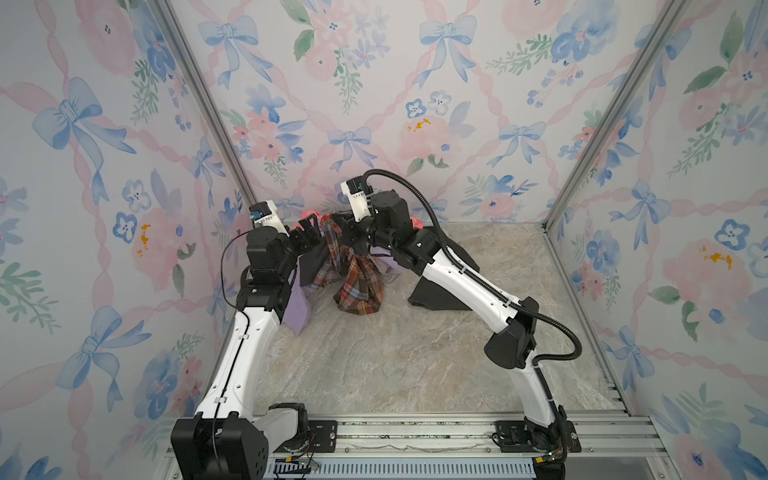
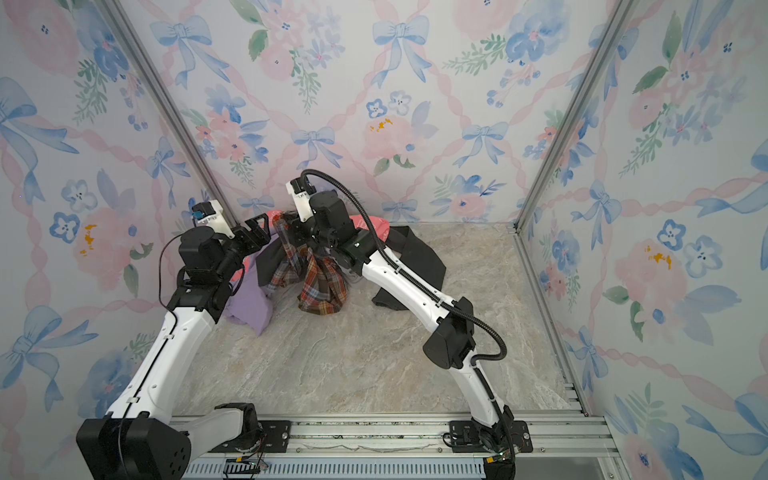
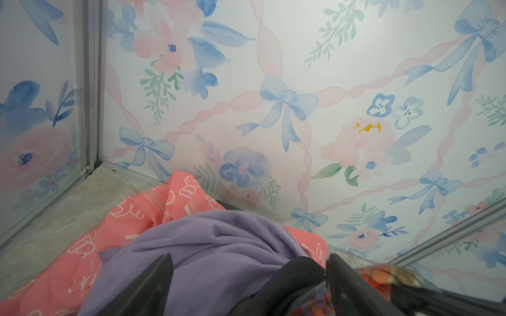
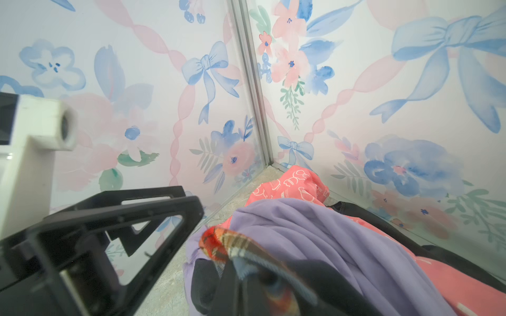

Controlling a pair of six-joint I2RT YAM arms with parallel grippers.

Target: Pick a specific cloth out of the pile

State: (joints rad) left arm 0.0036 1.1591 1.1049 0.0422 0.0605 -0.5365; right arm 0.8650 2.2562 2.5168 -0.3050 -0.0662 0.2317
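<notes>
Table (image 1: 415, 365) bare over the near half and along the right edge: free passage. Far centre blocked by pile (image 1: 297, 309) against back wall (image 1: 374, 104). Left arm (image 1: 249, 345) and right arm (image 1: 457, 274) flank it; shirt (image 1: 357, 286) fills the gap between.

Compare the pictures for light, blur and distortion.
In both top views the light is even and the corner posts lean outward, a wide-angle effect. In the right wrist view the plaid shirt near the lens is blurred, the lilac garment behind it sharp. In the left wrist view the plaid shirt blurs too; the pink garment is crisp.
</notes>
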